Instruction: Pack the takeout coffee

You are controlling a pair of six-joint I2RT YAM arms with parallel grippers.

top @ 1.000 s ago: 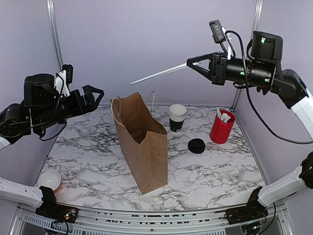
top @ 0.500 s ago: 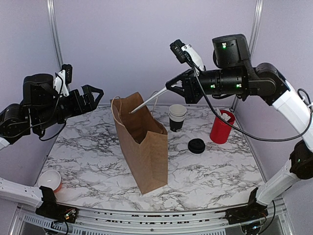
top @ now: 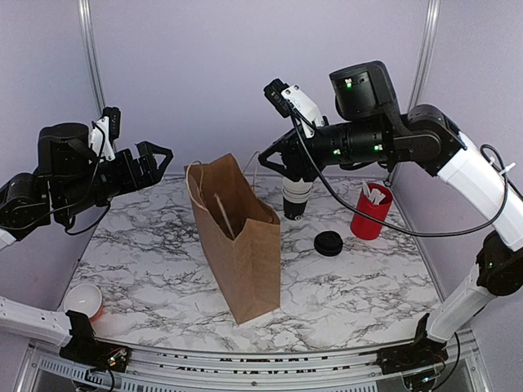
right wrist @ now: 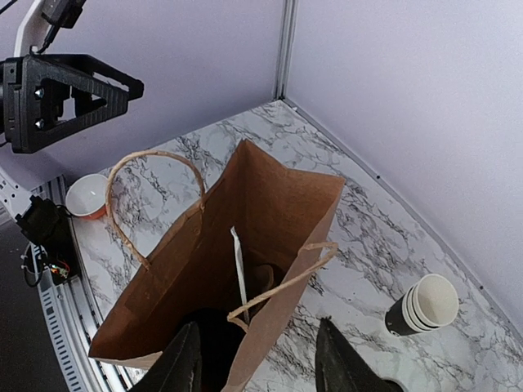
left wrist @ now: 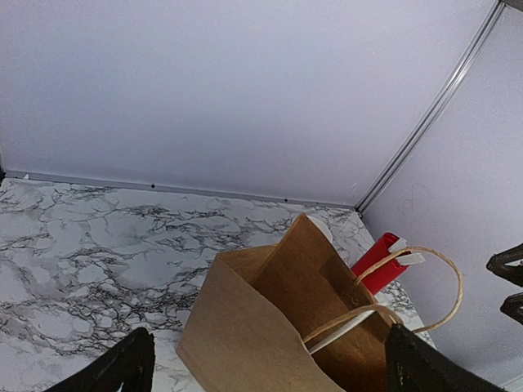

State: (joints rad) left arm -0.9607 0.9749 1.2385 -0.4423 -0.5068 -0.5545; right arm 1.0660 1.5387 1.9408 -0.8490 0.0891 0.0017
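A brown paper bag [top: 241,245] stands open in the middle of the table. A long white wrapped stick [top: 221,214] leans inside it; it also shows in the right wrist view [right wrist: 239,269]. My right gripper [top: 274,160] hangs open and empty just above the bag's right rim [right wrist: 260,367]. A dark shape [right wrist: 208,343] sits low in the bag; I cannot tell whether it is the lidded coffee cup. My left gripper [top: 155,157] is open and empty in the air to the left of the bag [left wrist: 270,327].
A stack of lidless black cups [top: 296,200] stands behind the bag, partly hidden by my right gripper. A loose black lid [top: 328,243] lies to its right front. A red cup of white sachets [top: 372,211] stands at the right. A small white-lined cup [top: 83,300] sits at the near left edge.
My right arm swung left and down to the bag with the white stick and let it go; the stick now stands in the bag. The left arm has not moved.
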